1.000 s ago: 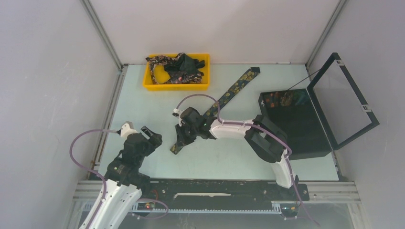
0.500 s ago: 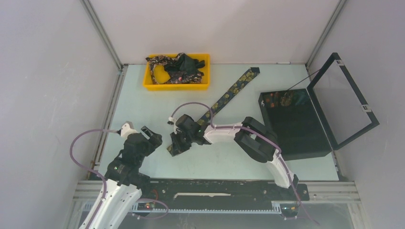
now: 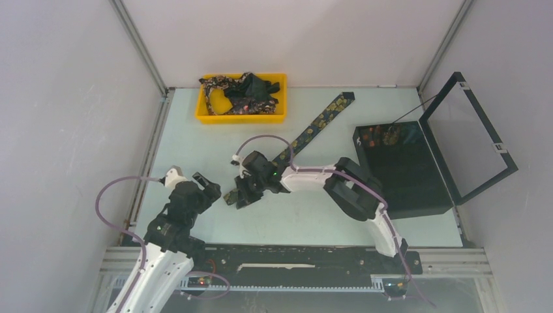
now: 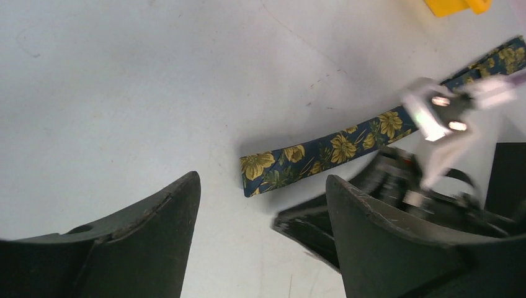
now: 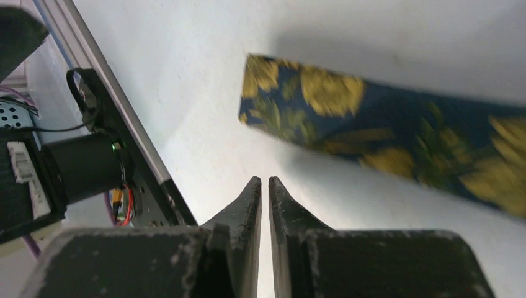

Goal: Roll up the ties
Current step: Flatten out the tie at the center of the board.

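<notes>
My right gripper (image 5: 263,181) pinched closed on nothing, just beside floral tie (image 5: 372,124) end; left gripper (image 4: 262,181) spread wide, empty. Risk: I shove tie end sideways, bunching fabric before roll starts.

Grey walls (image 3: 65,98), pale tabletop (image 3: 195,147), aluminium corner posts (image 3: 139,45).

So one tie (image 3: 313,127) lies diagonally across the worktop (image 3: 195,150): near end right by the right gripper (image 3: 233,197), far end toward the back right. The left gripper (image 3: 207,184) sits just left of that end. The tray (image 3: 203,112) at the back holds more ties (image 3: 244,91), and the box (image 3: 411,176) is on the right.
</notes>
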`<state>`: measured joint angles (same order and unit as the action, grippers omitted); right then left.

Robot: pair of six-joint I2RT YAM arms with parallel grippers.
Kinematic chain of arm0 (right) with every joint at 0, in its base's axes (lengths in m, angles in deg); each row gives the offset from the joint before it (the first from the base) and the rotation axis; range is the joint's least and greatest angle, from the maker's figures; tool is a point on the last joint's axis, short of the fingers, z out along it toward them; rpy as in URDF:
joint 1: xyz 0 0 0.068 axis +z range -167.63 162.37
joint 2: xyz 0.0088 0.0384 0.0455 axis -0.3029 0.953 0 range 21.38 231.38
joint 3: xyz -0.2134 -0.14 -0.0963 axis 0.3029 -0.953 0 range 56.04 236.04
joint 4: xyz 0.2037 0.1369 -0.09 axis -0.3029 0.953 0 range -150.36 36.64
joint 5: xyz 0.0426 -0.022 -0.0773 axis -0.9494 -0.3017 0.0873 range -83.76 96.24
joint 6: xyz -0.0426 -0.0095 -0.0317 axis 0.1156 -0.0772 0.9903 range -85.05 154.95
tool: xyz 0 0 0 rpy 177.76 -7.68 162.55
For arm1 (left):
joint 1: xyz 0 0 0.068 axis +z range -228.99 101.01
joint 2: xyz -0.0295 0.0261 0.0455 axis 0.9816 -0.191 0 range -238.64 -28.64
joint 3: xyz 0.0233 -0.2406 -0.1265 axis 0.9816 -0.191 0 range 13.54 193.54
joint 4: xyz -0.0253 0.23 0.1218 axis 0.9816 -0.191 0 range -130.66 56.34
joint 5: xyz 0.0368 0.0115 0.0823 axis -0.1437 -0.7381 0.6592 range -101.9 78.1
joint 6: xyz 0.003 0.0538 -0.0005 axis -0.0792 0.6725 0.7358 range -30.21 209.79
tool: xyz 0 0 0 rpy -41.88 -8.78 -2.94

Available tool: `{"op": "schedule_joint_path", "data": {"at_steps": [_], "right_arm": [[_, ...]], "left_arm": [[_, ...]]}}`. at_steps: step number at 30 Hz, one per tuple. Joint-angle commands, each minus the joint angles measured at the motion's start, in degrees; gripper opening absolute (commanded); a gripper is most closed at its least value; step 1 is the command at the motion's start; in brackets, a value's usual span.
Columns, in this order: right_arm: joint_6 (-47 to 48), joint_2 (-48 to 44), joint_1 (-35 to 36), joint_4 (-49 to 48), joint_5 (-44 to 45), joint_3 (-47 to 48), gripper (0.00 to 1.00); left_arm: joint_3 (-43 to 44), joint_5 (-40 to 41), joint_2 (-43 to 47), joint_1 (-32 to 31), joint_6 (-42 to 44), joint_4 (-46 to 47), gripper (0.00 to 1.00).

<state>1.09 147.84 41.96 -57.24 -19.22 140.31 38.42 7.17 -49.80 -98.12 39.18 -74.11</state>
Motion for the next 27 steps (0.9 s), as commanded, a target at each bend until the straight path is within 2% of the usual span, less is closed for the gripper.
{"op": "schedule_joint_path", "data": {"at_steps": [1,6,12,15,19,27], "right_arm": [[2.4,-13.1,-2.8,1.5,2.9,-6.2,0.12],[3.1,-21.8,-5.4,1.5,6.0,-13.8,0.11],[3.9,-26.9,-7.3,1.5,6.5,-19.3,0.11],[3.8,-27.9,-7.6,0.9,6.3,-21.0,0.11],[3.6,-28.7,-7.8,0.2,6.1,-22.3,0.11],[3.5,-27.6,-7.9,-0.3,5.9,-22.6,0.11]], "left_arm": [[2.1,-1.2,-3.2,0.2,-0.9,1.1,0.8],[-0.3,-5.8,-5.9,0.2,-2.5,5.3,0.75],[-3.0,-7.6,-9.1,0.2,-6.0,8.2,0.67],[-3.8,-8.0,-11.8,0.2,-7.0,8.6,0.62],[-6.4,-10.2,-14.3,0.2,-7.7,13.7,0.58],[-7.9,-10.1,-19.0,0.2,-8.0,16.5,0.54]]}}
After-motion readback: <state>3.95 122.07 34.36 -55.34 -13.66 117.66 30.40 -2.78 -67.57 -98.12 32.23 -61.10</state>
